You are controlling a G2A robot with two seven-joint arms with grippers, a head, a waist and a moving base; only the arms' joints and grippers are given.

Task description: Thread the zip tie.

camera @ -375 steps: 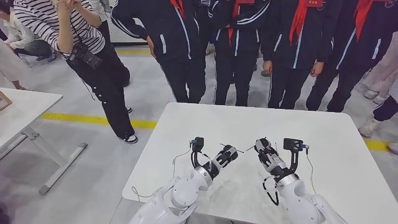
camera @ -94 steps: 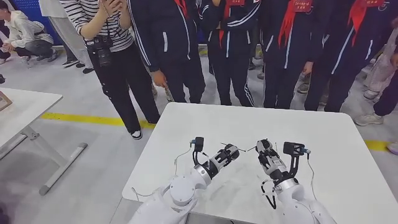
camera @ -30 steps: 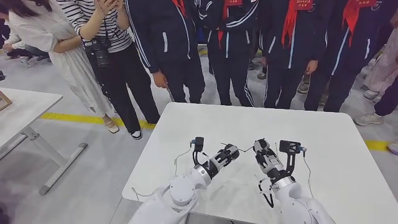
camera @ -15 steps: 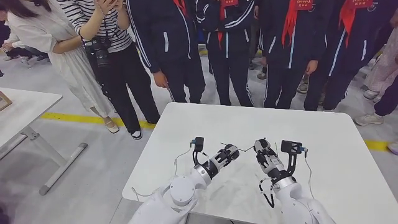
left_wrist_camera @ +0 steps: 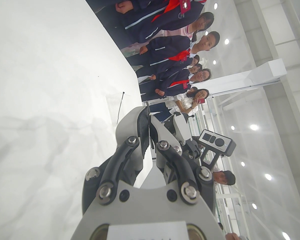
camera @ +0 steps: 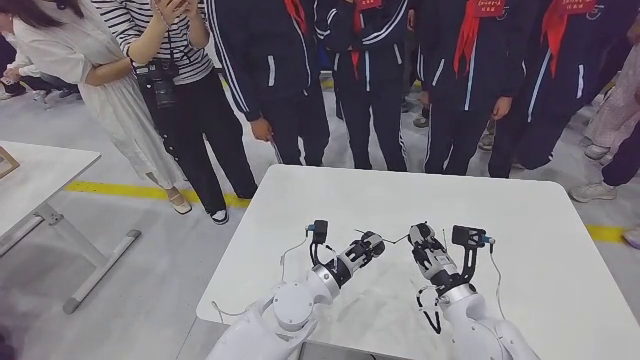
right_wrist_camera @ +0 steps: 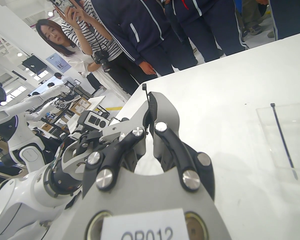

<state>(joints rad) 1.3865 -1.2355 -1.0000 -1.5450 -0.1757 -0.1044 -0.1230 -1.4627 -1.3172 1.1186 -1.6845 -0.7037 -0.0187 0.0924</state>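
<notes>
Between the pressed-together fingers (right_wrist_camera: pixel 168 112) of the right gripper (right_wrist_camera: pixel 150 101), most of the zip tie (right_wrist_camera: pixel 144 85) is hidden; its head pokes out. From above, it shows as a thin dark line. The counter (camera: pixel 520 210) runs off at the near right.

Black plastic zip tie (right_wrist_camera: pixel 144 86); smooth matt white table (camera: pixel 520 210).

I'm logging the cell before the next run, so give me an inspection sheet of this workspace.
Surface: white table, rounded corners.
Job's things: two zip ties held above the table; third zip tie lying in a clear tray.
Clutter: nothing seen.
End effectors: left end effector and right end effector each shut on its own zip tie, tips facing each other.
Cables: thin lead hanging by the left wrist camera.
Surroundings: another white table; yellow floor line.
</notes>
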